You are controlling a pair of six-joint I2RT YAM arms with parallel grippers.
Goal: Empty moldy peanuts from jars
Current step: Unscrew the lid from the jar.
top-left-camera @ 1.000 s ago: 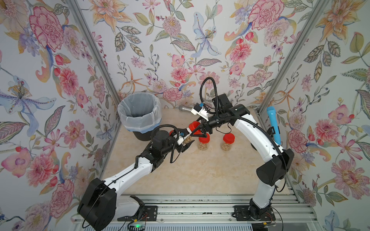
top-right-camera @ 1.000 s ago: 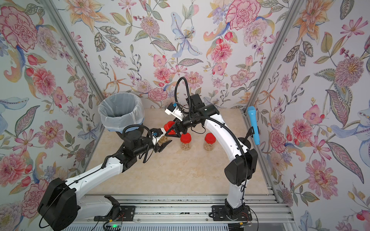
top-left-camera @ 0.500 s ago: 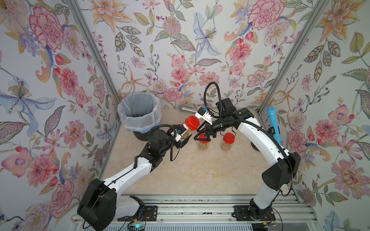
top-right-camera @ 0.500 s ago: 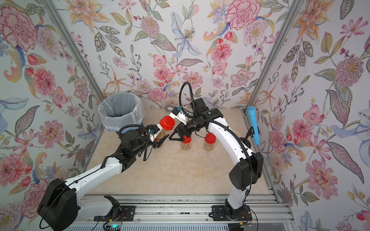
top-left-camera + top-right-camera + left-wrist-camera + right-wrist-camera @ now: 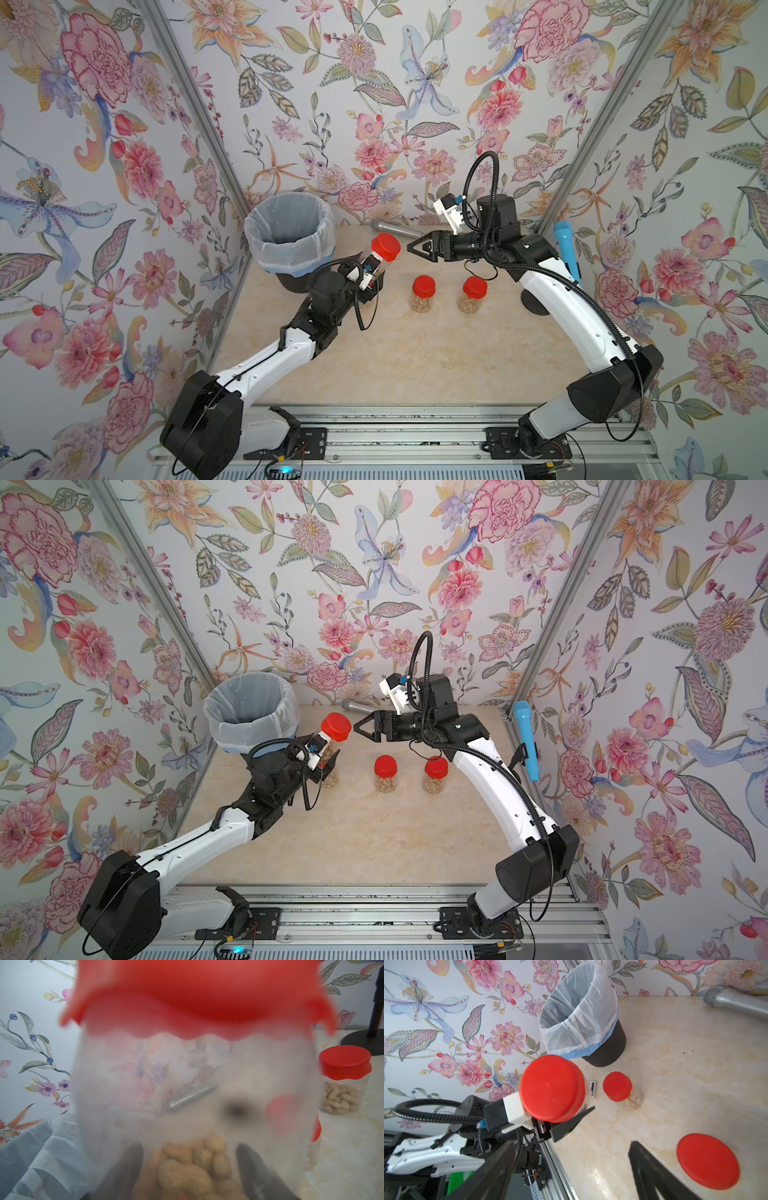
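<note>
The left arm was extended forward and inward from its base, wrist lifted clear of the table. The left gripper was clamped around the lower body of a tilted red-lidded jar, with both fingers pressed against its wall. The right arm was arched high and bent inward, forearm roughly level. The right gripper was aimed at the left one, near it but apart, jaws spread wide with nothing between them.

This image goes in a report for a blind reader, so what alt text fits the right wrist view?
The left gripper holds up a red-lidded jar near the white-lined black bin. A second jar of peanuts stands on the table, another red lid shows nearer the camera, and the open fingers of the right gripper frame the foreground.
</note>
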